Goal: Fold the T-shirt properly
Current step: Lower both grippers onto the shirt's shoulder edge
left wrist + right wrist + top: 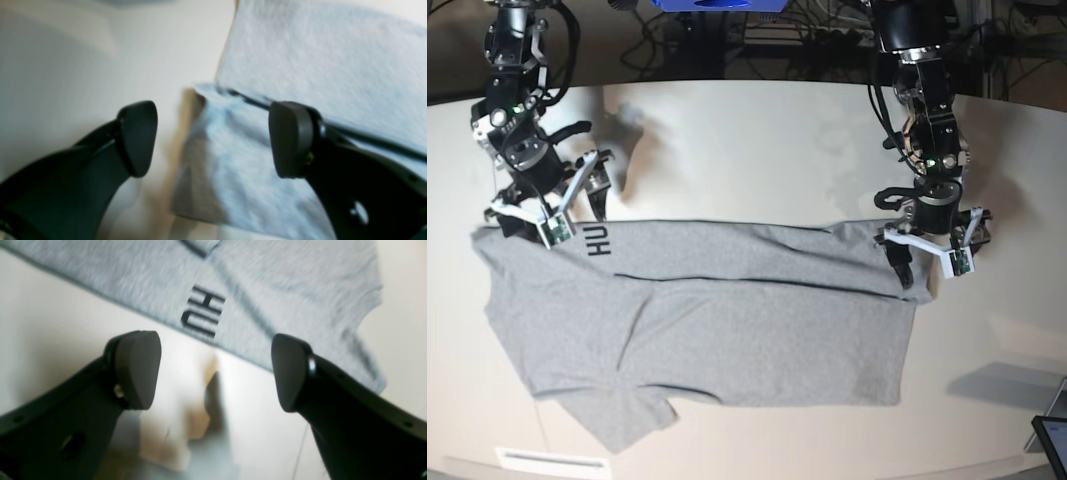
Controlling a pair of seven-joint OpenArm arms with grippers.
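Base view: first lengthwise fold laid down, both claws let go.

Nearest the camera, the T-shirt (697,340) lies flat on the table (757,140), one sleeve sticking out at the near edge; its far edge is turned over, black lettering (599,241) showing. Beyond it, the left gripper (934,252) and right gripper (567,205) hover spread wide, holding nothing. Next, I judge, the near edge and sleeve need gripping and folding inward.
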